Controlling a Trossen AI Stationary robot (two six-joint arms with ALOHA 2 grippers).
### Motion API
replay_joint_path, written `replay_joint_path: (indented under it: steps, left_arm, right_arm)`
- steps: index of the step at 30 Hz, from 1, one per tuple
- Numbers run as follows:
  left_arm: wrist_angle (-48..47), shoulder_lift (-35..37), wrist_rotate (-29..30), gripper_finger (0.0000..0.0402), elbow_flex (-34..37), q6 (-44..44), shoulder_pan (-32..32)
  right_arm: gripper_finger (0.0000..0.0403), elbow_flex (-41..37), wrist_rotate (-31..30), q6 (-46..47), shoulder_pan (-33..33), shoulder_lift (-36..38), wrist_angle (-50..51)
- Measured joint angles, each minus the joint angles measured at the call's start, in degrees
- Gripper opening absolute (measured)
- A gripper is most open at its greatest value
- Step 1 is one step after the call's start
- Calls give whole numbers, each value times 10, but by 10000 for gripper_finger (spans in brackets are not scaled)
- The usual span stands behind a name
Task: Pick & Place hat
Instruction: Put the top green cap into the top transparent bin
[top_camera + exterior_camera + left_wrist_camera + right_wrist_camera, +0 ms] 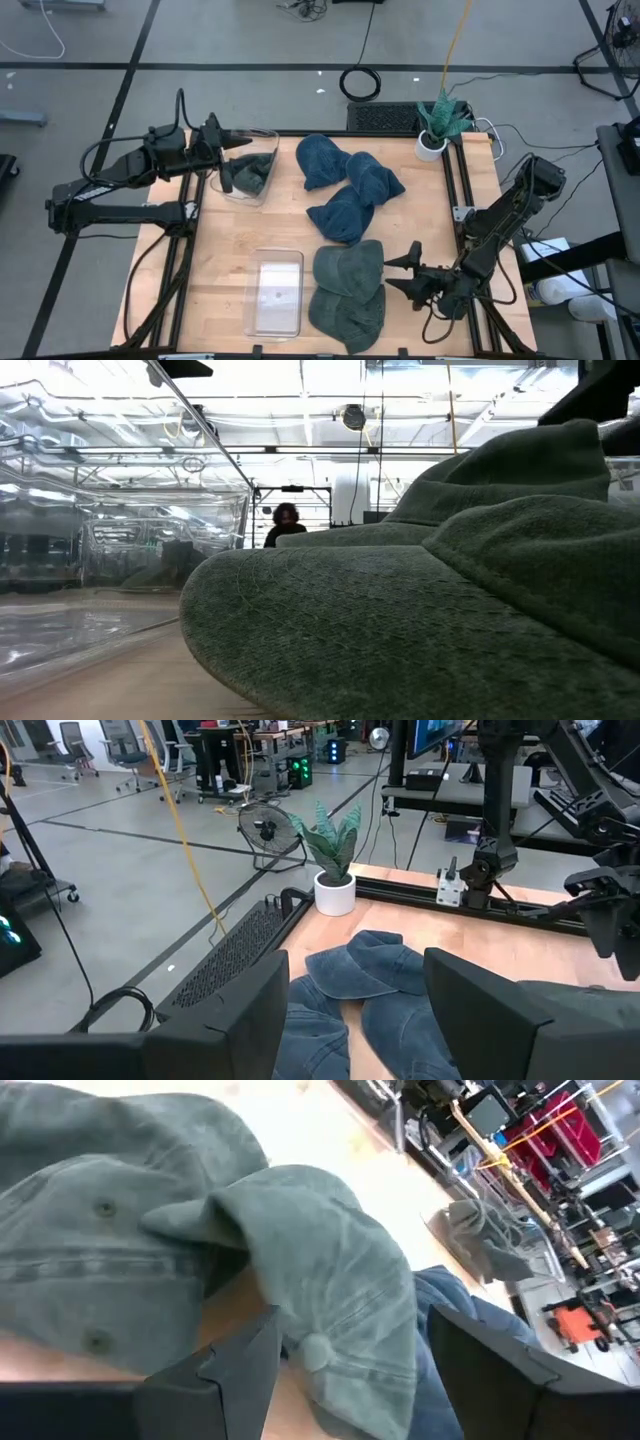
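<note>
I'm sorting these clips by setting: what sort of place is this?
Probably a robotics lab or workshop: a wooden table with two mounted arms, cables across a taped concrete floor, and desks with monitors and office chairs behind.

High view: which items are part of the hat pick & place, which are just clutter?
Job:
green hats
blue hats
bin holding a green hat
empty clear bin
left gripper, open over the bin with the green hat
right gripper, open beside the green hats

Lying about:
potted plant
cable coil

Bright even overhead light, soft shadows, glare on the clear bin (110, 490), near green hat (420, 630) blurred
</note>
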State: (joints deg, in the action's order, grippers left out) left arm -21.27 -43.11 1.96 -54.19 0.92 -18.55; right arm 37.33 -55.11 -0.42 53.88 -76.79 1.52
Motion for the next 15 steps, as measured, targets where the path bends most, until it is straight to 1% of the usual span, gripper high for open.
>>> replay_joint_path:
  steps: [6,9,11,15]
  left_arm:
    - [-3,-4,0,241,0,-14,0]
    - [-8,-6,1,241,0,-13,0]
    - [-14,-9,1,241,0,-13,0]
    - [-17,-12,1,241,0,-12,0]
  right_arm:
    - [238,-10,43,17,-23,-37,0]
    - [238,-10,40,1,-34,-57,-5]
    - [238,-10,25,-21,-47,-68,-10]
    - [237,-10,14,-56,-76,-77,-30]
